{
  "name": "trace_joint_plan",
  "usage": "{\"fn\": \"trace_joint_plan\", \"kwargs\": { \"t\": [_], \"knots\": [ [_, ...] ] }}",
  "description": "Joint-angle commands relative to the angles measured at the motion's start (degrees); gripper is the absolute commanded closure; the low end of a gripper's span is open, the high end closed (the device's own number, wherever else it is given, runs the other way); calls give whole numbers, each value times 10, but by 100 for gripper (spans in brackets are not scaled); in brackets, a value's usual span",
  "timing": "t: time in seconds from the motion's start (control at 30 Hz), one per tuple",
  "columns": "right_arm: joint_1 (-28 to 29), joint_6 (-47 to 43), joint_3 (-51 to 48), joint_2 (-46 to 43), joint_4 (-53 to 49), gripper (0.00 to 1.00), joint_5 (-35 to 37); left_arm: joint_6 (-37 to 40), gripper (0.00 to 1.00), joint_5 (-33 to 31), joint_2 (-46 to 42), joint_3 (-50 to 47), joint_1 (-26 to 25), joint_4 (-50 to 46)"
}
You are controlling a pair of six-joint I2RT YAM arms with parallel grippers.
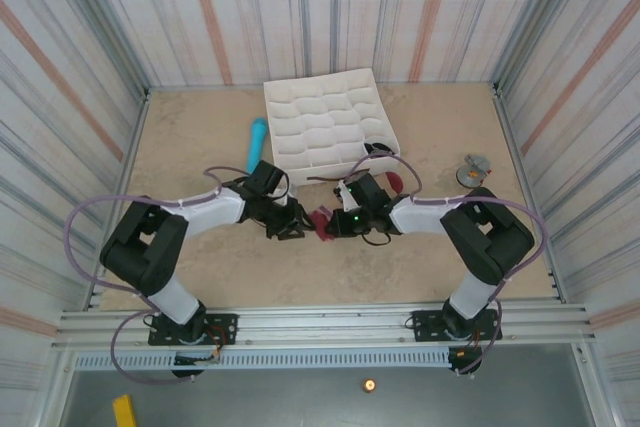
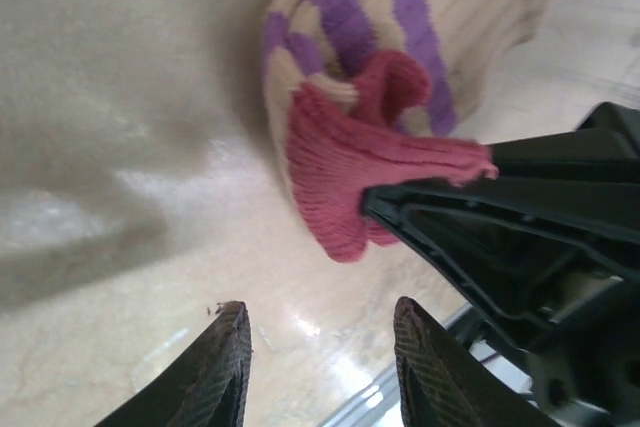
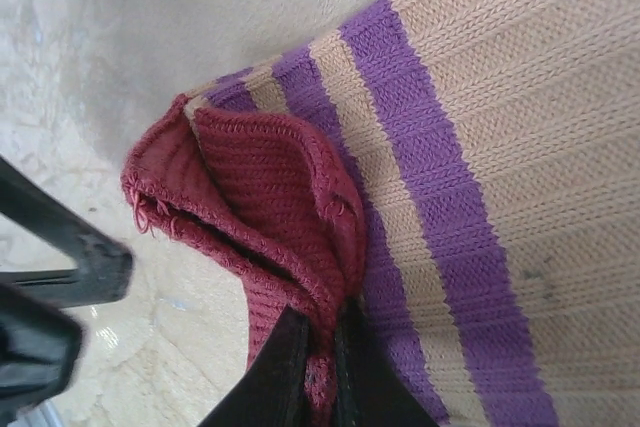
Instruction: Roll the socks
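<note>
The beige sock (image 3: 480,147) was laid on the table (image 1: 230,277) just in front of the white tray (image 1: 325,122), between the two grippers. A maroon fold of it was pinched by the right gripper (image 3: 318,327), whose fingers were closed tight on the knit. The left gripper (image 2: 320,327) was partly open, closing and empty just beside that fold, touching nothing.

The hold was judged shallow. Little fabric was caught, so the fold could be pulled free if the sock were dragged or turned, and any roll could be let loose. If the left gripper were closed where it stood, no fabric might be taken. The two grippers, set so near, could also be knocked together.

The pinch and the maroon edge against the purple stripes were given in detail by the right wrist view. The gap between the open fingers and the fabric was made plain by the left wrist view. The layout was supplied by the top view: tray, blue cylinder (image 1: 257,144), both arms meeting mid-table. The second sock's place could not be told.
</note>
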Motion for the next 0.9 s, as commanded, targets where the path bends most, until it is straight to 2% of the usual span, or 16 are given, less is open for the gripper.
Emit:
{"fn": "trace_joint_plan", "kwargs": {
  "t": [0.0, 0.37, 0.5, 0.63, 0.87],
  "knots": [
    [-6, 31, 3, 33, -40, 100, -10, 40, 60, -32, 23, 25, -3, -22],
    [-24, 50, 3, 47, -21, 100, -47, 35, 64, -99, 75, 47, -2, 19],
    [-28, 52, 1, 50, -16, 100, -57, 32, 67, -100, 89, 61, 3, 25],
    [-35, 59, -4, 51, -2, 100, -69, 30, 72, -112, 106, 86, 3, -8],
    [-46, 65, -11, 53, 17, 100, -93, 11, 74, -108, 131, 93, -1, -13]
  ]
}}
